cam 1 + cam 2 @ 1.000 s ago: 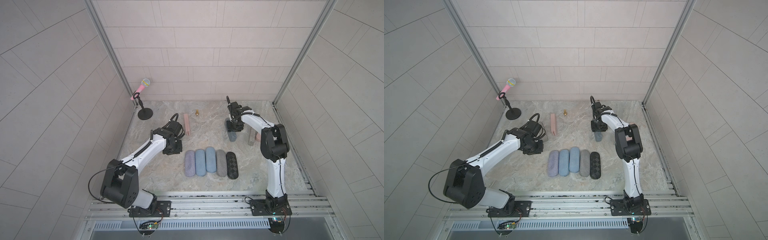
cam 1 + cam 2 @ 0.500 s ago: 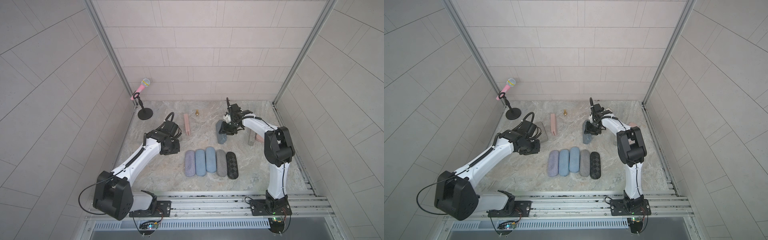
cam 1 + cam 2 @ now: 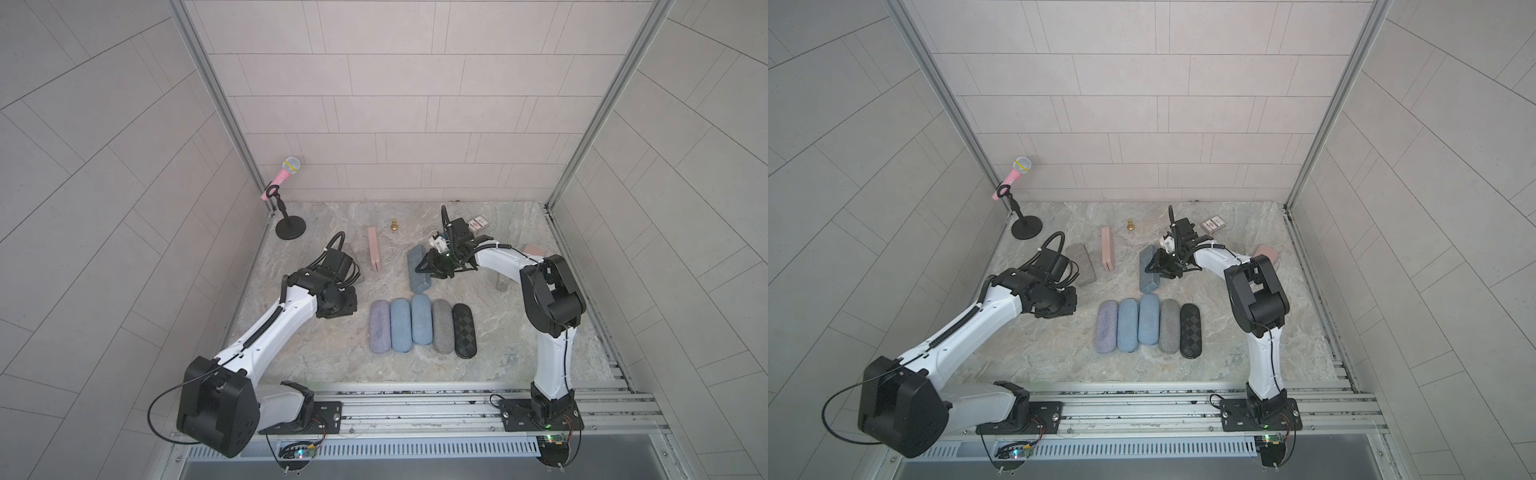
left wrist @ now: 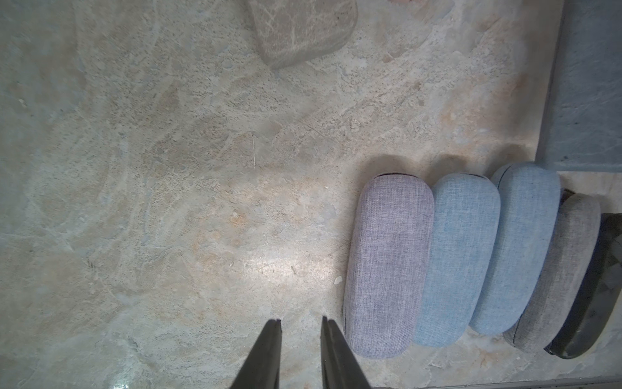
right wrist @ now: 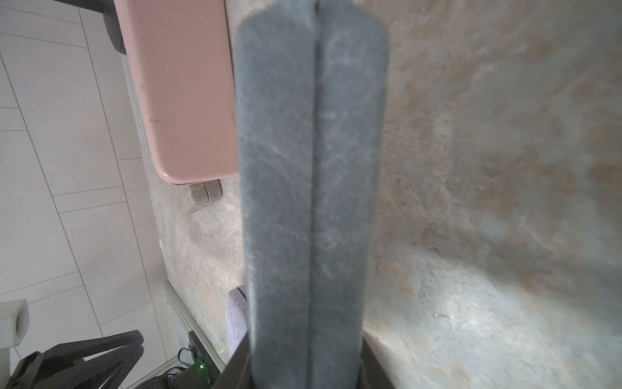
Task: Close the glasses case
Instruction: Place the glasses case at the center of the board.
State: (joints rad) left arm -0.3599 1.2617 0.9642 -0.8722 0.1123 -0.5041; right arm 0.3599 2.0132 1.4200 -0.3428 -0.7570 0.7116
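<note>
The glasses case (image 3: 417, 270) is a blue-grey slab in the middle of the table, behind the row of cases, and shows in both top views (image 3: 1149, 272). My right gripper (image 3: 429, 268) is shut on it from the right, one jaw on each broad face. In the right wrist view the case (image 5: 309, 168) fills the centre, its two halves meeting along a thin seam. My left gripper (image 4: 300, 320) hangs over bare table just left of the lilac case (image 4: 387, 269). It is open by a narrow gap and holds nothing.
Several closed cases lie side by side in front, from lilac (image 3: 380, 327) to black (image 3: 464, 330). A pink case (image 3: 374, 254), a grey case (image 3: 1080, 264), a gold pawn (image 3: 394, 225), a card pack (image 3: 478, 223) and a microphone stand (image 3: 290, 228) sit farther back.
My right gripper has narrowed onto the blue-grey case and carried it leftward toward the table's middle. My left arm has drawn back a little to the left.
</note>
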